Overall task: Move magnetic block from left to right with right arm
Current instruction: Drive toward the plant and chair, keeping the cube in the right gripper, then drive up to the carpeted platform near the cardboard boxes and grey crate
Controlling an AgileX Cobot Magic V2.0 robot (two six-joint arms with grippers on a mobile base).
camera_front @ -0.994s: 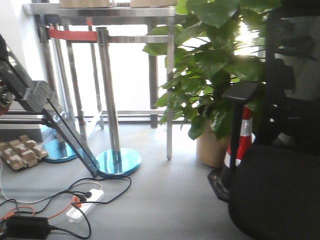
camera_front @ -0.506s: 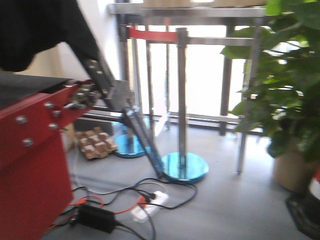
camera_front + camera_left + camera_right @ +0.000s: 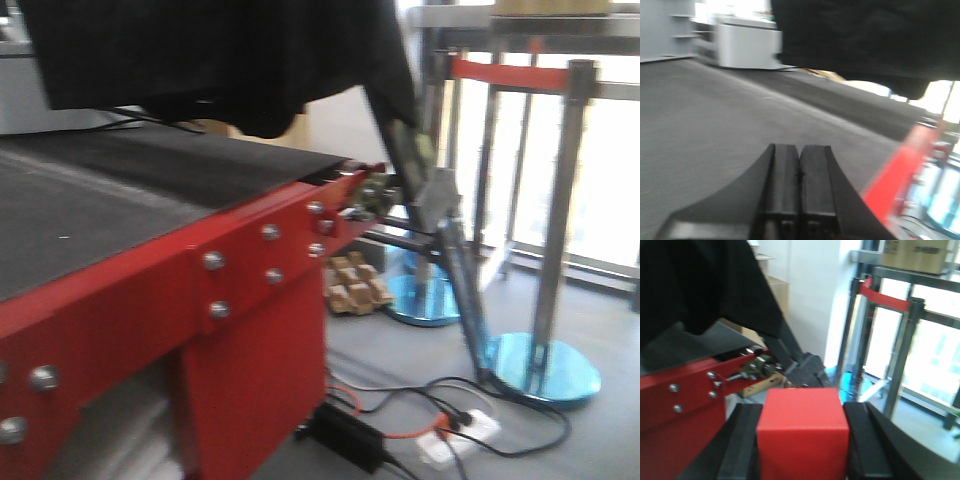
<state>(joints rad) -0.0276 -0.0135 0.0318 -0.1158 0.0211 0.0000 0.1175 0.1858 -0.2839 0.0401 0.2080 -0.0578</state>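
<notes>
The magnetic block (image 3: pixel 802 432) is a plain bright-red cube filling the lower middle of the right wrist view. My right gripper (image 3: pixel 802 412) is shut on it, one black finger (image 3: pixel 745 445) pressed against its left face and the other against its right. The block is held in the air past the edge of the red table (image 3: pixel 680 390). In the left wrist view my left gripper (image 3: pixel 800 155) is shut with nothing between its pads, well above the dark grey tabletop (image 3: pixel 705 115). Neither gripper shows in the front view.
The red bolted table (image 3: pixel 230 300) with its dark top fills the left of the front view; a black cloth (image 3: pixel 220 50) hangs above. Chrome stanchions (image 3: pixel 545 290), cables and a power strip (image 3: pixel 455 435) lie on the floor at right. A white box (image 3: pixel 745 45) stands far back.
The front view has swung left: the plant and black chair have left the frame, and the red table has come in and now fills the left half.
</notes>
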